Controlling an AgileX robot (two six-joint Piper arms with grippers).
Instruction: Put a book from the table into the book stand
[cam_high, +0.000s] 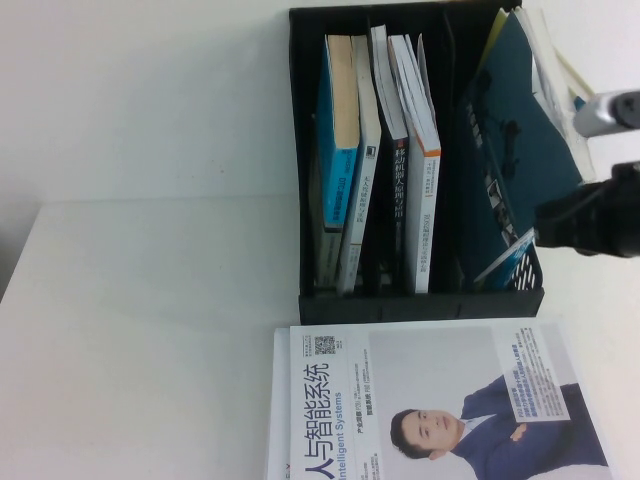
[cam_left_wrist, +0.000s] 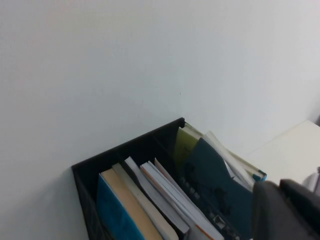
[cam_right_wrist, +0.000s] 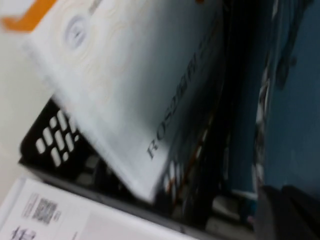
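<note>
While the book (cam_high: 520, 120) leans tilted in the book stand's (cam_high: 420, 305) rightmost slot, dark teal cover showing, the right gripper (cam_high: 590, 215) sits at that side; its grip state I cannot tell. Four books stand in the left slots. One white book (cam_high: 440, 400) lies touching the stand's front. Left gripper: unseen. Table (cam_high: 140, 330) left side is open.
</note>
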